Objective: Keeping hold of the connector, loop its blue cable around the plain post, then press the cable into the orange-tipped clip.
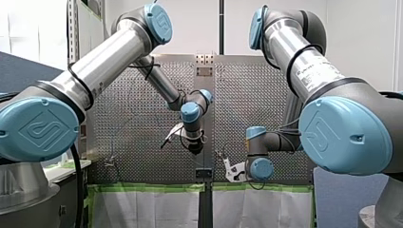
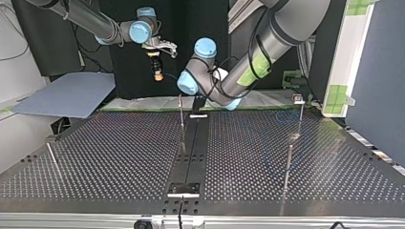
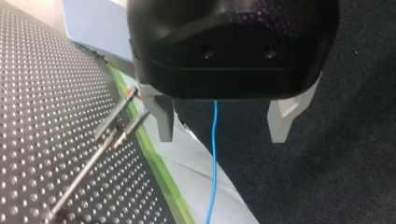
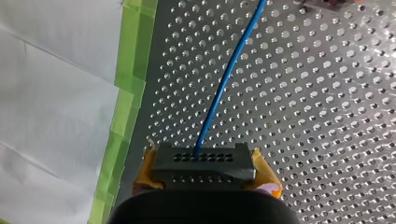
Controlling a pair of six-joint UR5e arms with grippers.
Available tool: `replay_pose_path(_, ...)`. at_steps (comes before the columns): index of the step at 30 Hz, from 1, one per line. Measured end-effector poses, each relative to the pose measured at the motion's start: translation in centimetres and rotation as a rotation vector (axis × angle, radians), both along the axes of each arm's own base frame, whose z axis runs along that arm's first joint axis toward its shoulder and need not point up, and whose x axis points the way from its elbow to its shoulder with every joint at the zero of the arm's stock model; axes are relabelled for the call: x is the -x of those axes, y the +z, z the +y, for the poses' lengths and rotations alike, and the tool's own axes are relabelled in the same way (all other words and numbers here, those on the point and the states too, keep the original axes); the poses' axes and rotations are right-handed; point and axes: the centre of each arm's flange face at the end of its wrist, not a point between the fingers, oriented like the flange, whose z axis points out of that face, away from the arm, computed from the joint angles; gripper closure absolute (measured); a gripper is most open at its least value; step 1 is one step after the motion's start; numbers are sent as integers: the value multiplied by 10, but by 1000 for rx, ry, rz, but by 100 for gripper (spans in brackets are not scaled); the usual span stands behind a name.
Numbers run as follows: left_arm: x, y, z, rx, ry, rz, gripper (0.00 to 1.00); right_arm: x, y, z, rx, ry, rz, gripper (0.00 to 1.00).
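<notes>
The connector [image 4: 203, 163], a dark grey block with a row of small holes along its face, is held level between the yellow pads [image 4: 148, 170] of the right gripper [image 4: 203, 173], just inside the table's [image 4: 327, 140] green-taped edge. The blue cable [image 4: 224, 84] leaves a middle hole and runs ahead over the table in a gentle curve. A thin length of it (touching neither finger) is seen in the gap of the left gripper [image 3: 219, 140]. The orange-tipped clip [image 3: 115, 113], a flat metal strip, is seen close to that edge. The plain post [image 2: 288, 167], a bare rod, stands upright well in from the edges.
</notes>
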Motion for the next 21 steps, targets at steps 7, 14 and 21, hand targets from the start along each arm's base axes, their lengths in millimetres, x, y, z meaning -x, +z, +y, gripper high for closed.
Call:
replay_pose_path(7, 1, 7, -21, -23, -7, 16, 0, -2, 0, -1, 7, 5, -2, 100)
replay_pose_path(14, 0, 15, -36, -38, -28, 34, 0, -6, 1, 2, 9, 33, -8, 100)
replay_pose_path(21, -8, 19, -45, -64, -29, 62, 0, -11, 1, 5, 13, 52, -12, 100)
